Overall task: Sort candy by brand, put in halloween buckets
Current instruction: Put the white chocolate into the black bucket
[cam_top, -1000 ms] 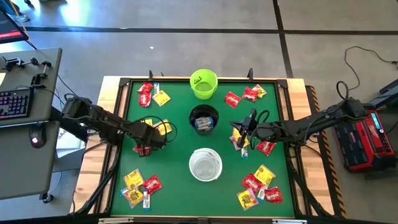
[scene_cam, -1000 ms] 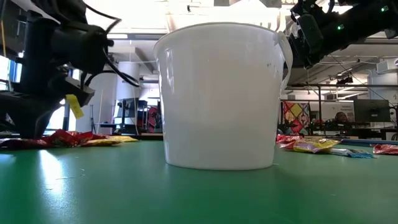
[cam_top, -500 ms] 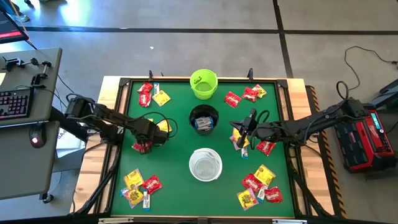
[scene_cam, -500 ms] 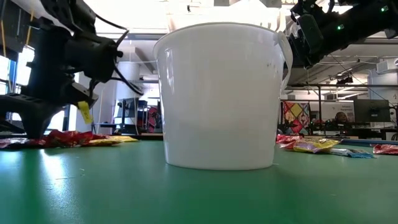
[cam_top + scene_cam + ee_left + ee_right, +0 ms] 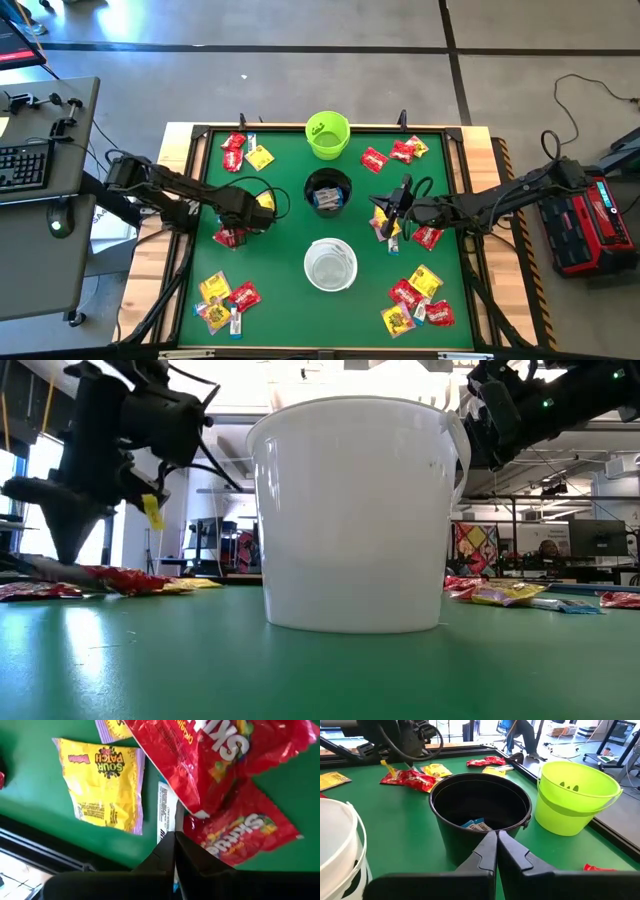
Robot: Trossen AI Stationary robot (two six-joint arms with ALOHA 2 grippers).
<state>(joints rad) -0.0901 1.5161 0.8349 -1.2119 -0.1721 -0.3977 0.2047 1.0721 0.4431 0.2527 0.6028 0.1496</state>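
My left gripper [image 5: 240, 222] points steeply down over a clump of candy at the table's left and is shut on a small narrow packet [image 5: 165, 812], white with fine print. Red packets [image 5: 235, 827] and a yellow one [image 5: 102, 782] lie flat beneath it. My right gripper [image 5: 378, 203] hangs shut and empty, right of the black bucket [image 5: 328, 192], which has blue-and-white candy [image 5: 476, 825] inside. The lime green bucket [image 5: 327, 134] stands beyond it, the white bucket [image 5: 330, 264] nearer. My left gripper pinches one end of the narrow white packet [image 5: 168, 831] between its two fingers, coming from above and pointing steeply down. The packet runs on away from the fingertips beside the red packets. Whether its far end is clear of them, I cannot tell.
More candy lies in clumps at the far left [image 5: 243, 152], near left [image 5: 225, 298], far right [image 5: 395, 153], near right [image 5: 417, 300] and under the right arm [image 5: 425, 237]. The three buckets stand in a line down the mat's middle. A raised frame [image 5: 470, 200] rims the green mat.
My left gripper has shut over the candy clump and risen a little, drifting slightly toward the black bucket. A thin packet end has come up with its fingertips.
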